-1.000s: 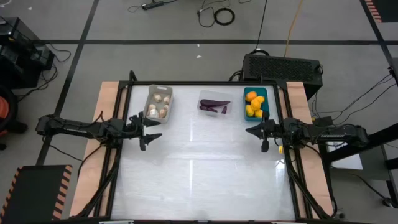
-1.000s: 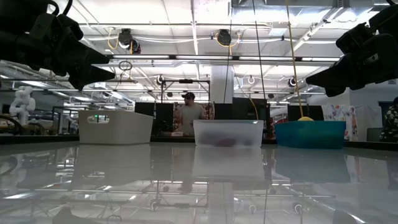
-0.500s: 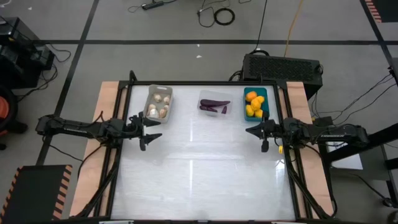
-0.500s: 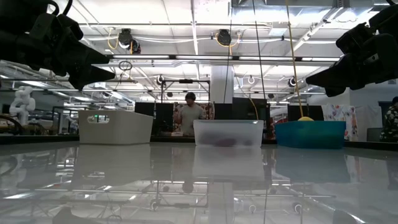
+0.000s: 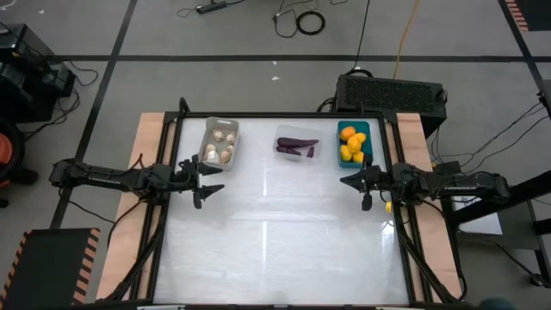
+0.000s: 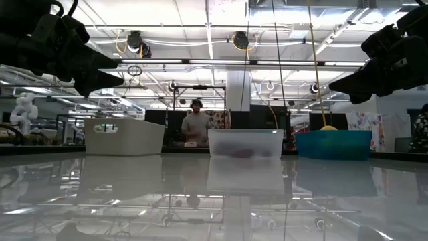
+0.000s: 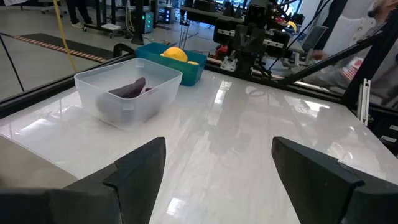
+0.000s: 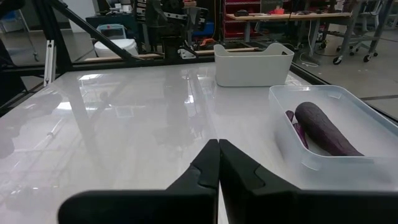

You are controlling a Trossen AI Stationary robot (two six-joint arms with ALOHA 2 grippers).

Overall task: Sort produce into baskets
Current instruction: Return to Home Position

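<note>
Three baskets stand in a row at the table's far edge. The light grey basket (image 5: 219,141) holds whitish mushrooms (image 5: 217,148). The clear basket (image 5: 298,145) holds purple eggplants (image 5: 297,143), which also show in the right wrist view (image 8: 323,129). The teal basket (image 5: 353,143) holds yellow-orange fruits (image 5: 350,145). My left gripper (image 5: 207,181) hovers open and empty at the table's left side, near the grey basket. My right gripper (image 5: 355,182) hovers shut and empty at the right side, just near of the teal basket.
A black vented box (image 5: 392,91) stands beyond the table's far right corner. Wooden strips (image 5: 146,155) run along the table's left and right sides. A person (image 6: 195,126) stands in the room behind the table. The glossy white tabletop (image 5: 284,232) spreads out nearer than the baskets.
</note>
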